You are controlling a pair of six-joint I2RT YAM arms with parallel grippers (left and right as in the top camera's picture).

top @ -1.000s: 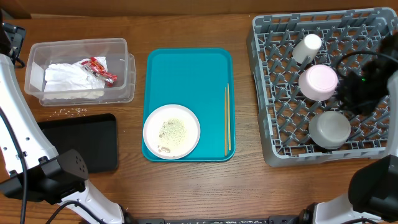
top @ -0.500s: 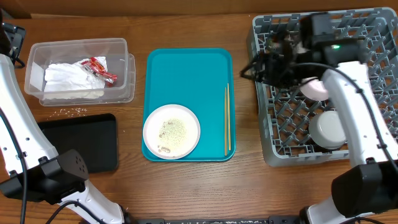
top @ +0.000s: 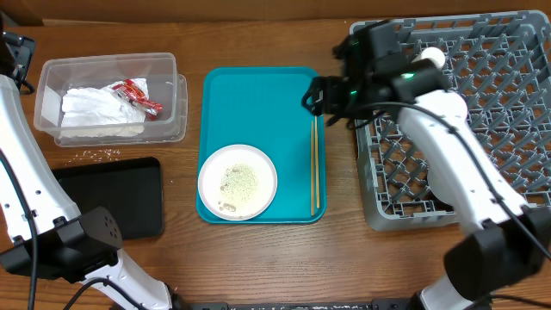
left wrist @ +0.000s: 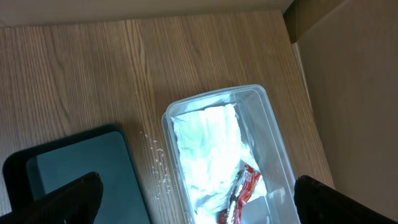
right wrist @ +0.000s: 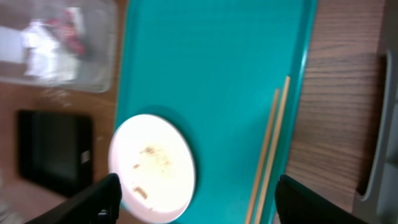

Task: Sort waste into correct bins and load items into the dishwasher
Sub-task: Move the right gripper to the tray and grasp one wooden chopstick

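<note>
The large white plate (top: 238,181) with pale food scraps lies at the front of the teal tray (top: 258,103); it also shows in the right wrist view (right wrist: 152,168). My right gripper (top: 314,96) hovers open and empty over the tray's right side, behind the plate (right wrist: 199,199). The clear tub (top: 176,103) holds white napkins (top: 90,108) and the red-and-white wrapper (top: 133,93). My left gripper (left wrist: 194,202) is open and empty above the tub (left wrist: 273,143). The black tray (top: 120,194) sits in front of the tub. A small white cup (top: 429,57) stands in the grey dish rack (top: 508,77); my right arm hides the bowls.
Two wooden chopsticks (top: 314,168) lie along the teal tray's right edge, also seen in the right wrist view (right wrist: 267,155). Loose rice scraps (top: 95,155) lie on the table between the tub and the black tray. The rack's edge (right wrist: 388,124) is close to the right gripper.
My right arm has swung left out of the dish rack and now reaches over the teal tray's right side. The left arm has not moved.
</note>
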